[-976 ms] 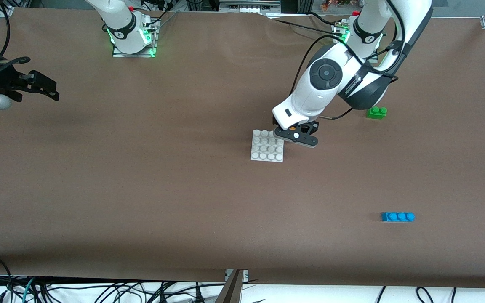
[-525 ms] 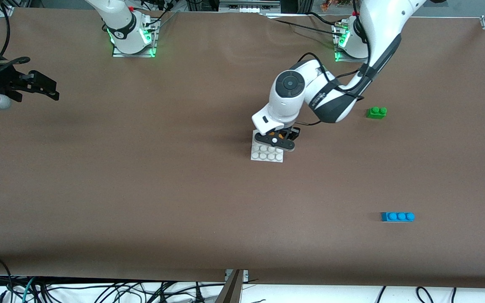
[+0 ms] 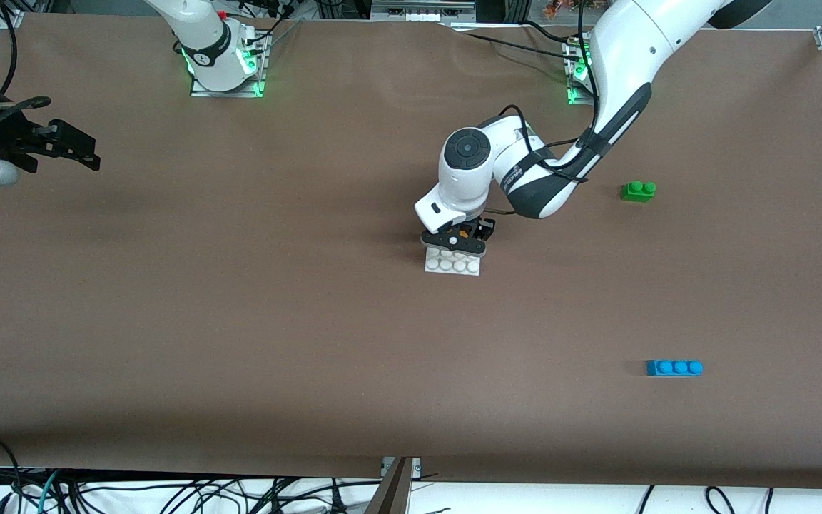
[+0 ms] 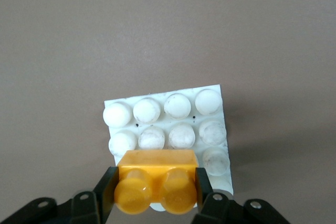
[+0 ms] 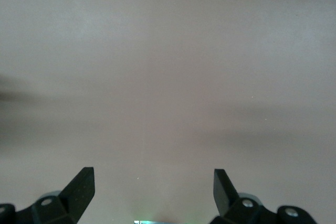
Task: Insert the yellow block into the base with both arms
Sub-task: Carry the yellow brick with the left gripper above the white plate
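Observation:
My left gripper [image 3: 456, 243] is shut on the yellow block [image 4: 157, 179], a two-stud orange-yellow brick, with a black finger [image 4: 107, 192] pressed on each end. It hangs just over the white studded base [image 3: 452, 265], above the rows farther from the front camera. Only a sliver of the yellow block [image 3: 462, 232] shows under the wrist in the front view. In the left wrist view the base [image 4: 168, 114] lies directly beneath the block. My right gripper [image 3: 72, 150] waits open over the right arm's end of the table. The right wrist view shows it [image 5: 154, 184] with only bare brown table between its fingers.
A green two-stud brick [image 3: 638, 190] lies toward the left arm's end, level with the left arm's elbow. A blue three-stud brick [image 3: 674, 368] lies nearer the front camera at the same end. Cables run along the table's front edge.
The left arm has carried the yellow block from beside the base to over it and lowered toward the studs. The right arm has not moved.

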{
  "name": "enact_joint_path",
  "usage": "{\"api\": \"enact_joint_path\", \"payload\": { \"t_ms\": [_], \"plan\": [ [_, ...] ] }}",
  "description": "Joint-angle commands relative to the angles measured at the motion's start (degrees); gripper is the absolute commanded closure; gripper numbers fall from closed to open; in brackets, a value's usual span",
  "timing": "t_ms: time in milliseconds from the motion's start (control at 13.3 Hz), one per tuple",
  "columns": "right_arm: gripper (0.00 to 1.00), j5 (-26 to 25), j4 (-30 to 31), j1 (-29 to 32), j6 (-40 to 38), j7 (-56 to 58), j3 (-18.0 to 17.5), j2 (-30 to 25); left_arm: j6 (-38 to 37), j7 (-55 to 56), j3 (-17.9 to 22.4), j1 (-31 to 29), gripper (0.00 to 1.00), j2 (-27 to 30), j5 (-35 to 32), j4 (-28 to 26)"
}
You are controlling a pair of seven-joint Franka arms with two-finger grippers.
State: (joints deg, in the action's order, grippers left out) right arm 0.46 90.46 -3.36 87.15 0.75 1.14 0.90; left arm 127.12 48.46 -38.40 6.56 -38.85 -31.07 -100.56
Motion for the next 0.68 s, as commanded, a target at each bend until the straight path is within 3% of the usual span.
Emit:
{"api": "enact_joint_path", "payload": {
  "t_ms": [0,601],
  "plan": [
    [0.00,0.95,-1.25,0.02,-1.19,0.74,0.09,0.07,-0.12,2.60,0.25,1.35,0.76,-1.41,-1.80,1.50],
    [0.00,0.95,-1.25,0.02,-1.19,0.39,0.00,0.06,0.76,2.69,0.25,1.53,0.76,-2.55,-1.89,1.33]
  ]
}}
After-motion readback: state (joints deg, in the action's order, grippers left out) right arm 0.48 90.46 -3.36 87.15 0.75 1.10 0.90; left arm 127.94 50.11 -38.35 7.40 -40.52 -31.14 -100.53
